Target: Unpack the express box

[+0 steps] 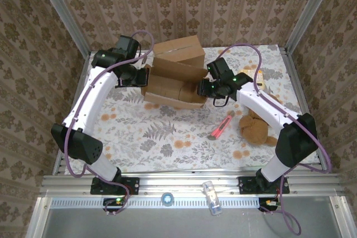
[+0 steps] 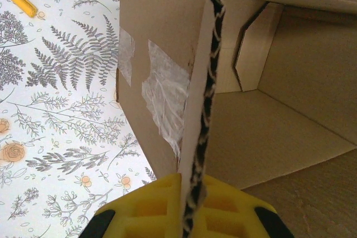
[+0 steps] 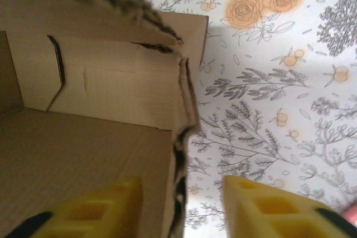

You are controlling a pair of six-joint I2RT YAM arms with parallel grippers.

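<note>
Express box (image 1: 167,85) wall clamped in left gripper (image 2: 192,207); overhead shows teddy bear (image 1: 256,128)

Lab robot cell, home-styled: aluminium frame posts (image 1: 61,9), damask wallpaper panels (image 1: 184,4), floral tablecloth (image 1: 167,137).

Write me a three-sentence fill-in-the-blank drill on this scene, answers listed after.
1. The left gripper is shut on a ____ box's wall.
2. The right gripper straddles the opposite wall, jaws ____ (open or shut).
3. The teddy bear lies on the table nearest the ____ arm.
Answers: cardboard; open; right
</note>
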